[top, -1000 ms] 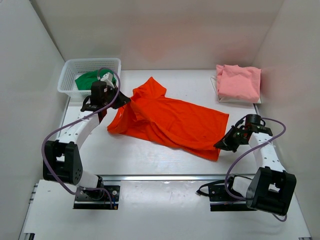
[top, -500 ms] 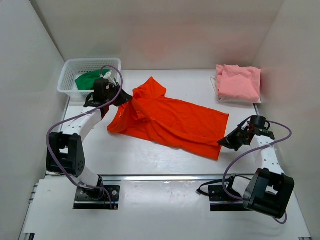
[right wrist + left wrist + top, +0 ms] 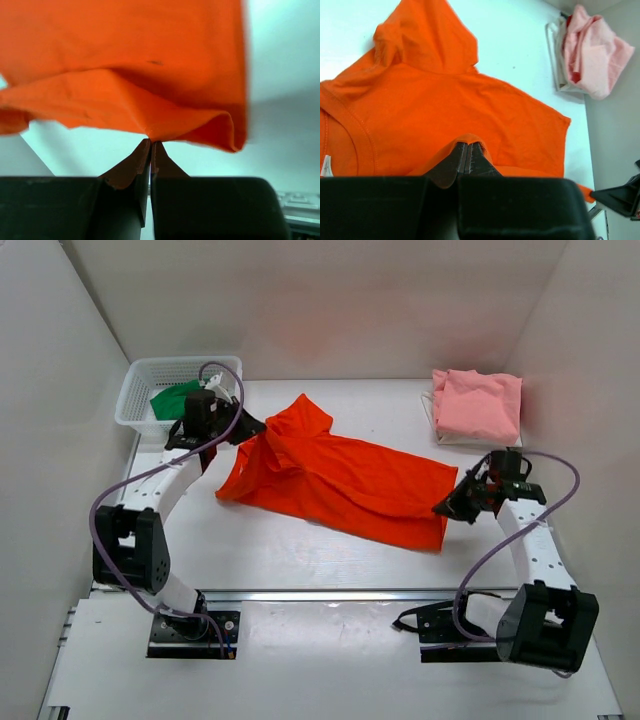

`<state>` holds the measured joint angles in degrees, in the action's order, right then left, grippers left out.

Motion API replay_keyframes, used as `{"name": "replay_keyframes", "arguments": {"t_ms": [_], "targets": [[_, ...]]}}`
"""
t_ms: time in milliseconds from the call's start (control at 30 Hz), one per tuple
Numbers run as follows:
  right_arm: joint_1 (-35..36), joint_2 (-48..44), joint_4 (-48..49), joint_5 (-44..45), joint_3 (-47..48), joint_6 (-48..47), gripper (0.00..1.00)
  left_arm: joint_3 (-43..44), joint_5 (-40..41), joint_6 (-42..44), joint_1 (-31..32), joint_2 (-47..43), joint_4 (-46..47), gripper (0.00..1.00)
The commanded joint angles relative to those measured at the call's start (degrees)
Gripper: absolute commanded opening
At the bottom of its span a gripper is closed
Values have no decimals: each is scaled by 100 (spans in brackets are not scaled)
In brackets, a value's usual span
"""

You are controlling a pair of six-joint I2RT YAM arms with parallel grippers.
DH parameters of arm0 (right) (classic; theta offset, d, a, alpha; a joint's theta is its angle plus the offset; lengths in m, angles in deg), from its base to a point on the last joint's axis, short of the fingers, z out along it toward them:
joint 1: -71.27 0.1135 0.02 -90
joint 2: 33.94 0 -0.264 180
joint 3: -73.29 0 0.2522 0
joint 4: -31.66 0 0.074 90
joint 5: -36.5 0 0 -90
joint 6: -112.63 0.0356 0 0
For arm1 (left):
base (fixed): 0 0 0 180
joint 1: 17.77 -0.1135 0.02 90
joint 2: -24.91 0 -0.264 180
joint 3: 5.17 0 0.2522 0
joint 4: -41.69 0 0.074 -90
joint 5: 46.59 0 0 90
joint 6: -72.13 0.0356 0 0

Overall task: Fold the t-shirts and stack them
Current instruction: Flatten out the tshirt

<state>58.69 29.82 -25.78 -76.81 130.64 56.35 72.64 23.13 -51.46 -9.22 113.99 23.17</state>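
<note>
Left gripper [image 3: 468, 150] is pinched together on a fold of the orange-red t-shirt [image 3: 340, 475] near its collar end, the cloth drawn up into a small peak at the fingertips. Right gripper [image 3: 151, 145] is likewise clamped on the hem corner at the opposite end, with the fabric draping away ahead of it. Between the two grippers the shirt stretches diagonally, its gripped ends raised off the white table [image 3: 300, 555]. Just behind the left gripper, on its outer side, sits the white mesh basket [image 3: 138, 390] with the green t-shirt [image 3: 172, 400] inside. Well beyond the right gripper, at the far corner, lies the folded pale pink t-shirt [image 3: 477, 405].
</note>
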Motion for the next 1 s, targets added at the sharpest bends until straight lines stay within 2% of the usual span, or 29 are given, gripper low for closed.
{"name": "replay_keyframes", "arguments": {"t_ms": [0,67,200,467,700,833,967], "targets": [[623,-285,456,28,1052,-462,0,554,-258,150,-47,-890,28,0],[625,-549,544,-94,1510,-524,0,897,-197,238,14,-1304,-183,0],[46,-716,387,-823,2835,-681,0,1820,-21,353,85,-2191,-631,0],[502,-1173,229,-403,4620,-814,0,2883,75,291,32,-3642,-956,0],[713,-1025,-404,239,6353,-858,0,4404,445,554,357,-3582,-1906,0],[652,-937,-395,117,6592,-858,0,4528,612,607,515,-3521,-1994,0],[590,-700,-325,-6,6513,-875,0,4293,797,835,499,-3354,-2047,0]]}}
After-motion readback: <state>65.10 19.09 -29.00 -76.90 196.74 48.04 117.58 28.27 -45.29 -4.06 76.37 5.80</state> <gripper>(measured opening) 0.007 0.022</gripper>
